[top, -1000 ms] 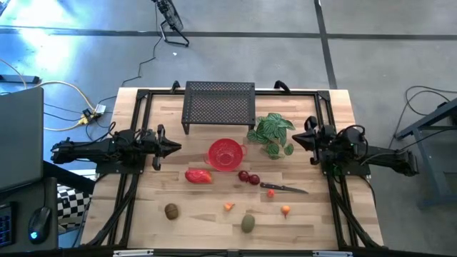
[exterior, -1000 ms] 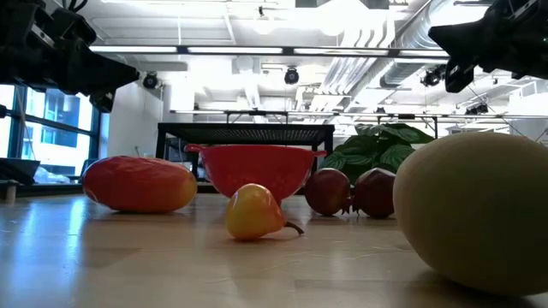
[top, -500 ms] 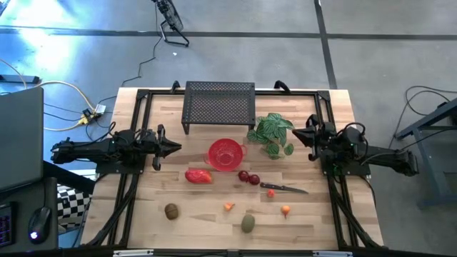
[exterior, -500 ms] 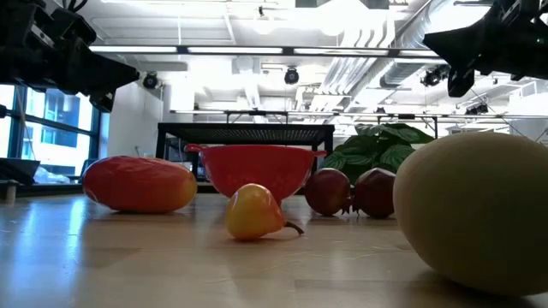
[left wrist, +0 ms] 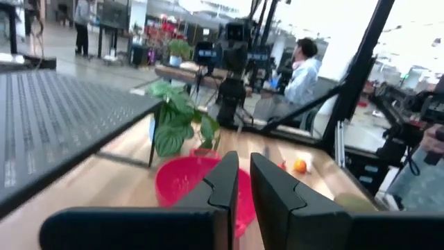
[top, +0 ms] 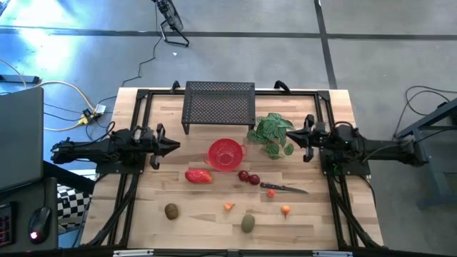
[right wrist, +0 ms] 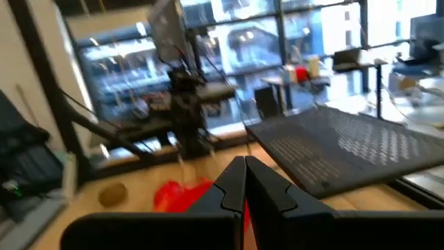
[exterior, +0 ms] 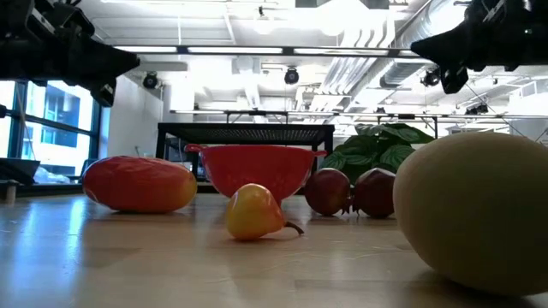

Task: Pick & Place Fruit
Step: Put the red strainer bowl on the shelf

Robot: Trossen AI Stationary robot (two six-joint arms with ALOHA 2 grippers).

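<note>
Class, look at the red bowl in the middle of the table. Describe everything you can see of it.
The red bowl is a round colander that looks like plastic, its wall full of small holes, with two handles sticking out from the rim at opposite sides. It stands upright near the table's middle, in front of the black mesh rack. The red oblong fruit lies close beside it, the leafy plant on its other side. Nothing can be seen inside it, and neither hand touches it.
</note>
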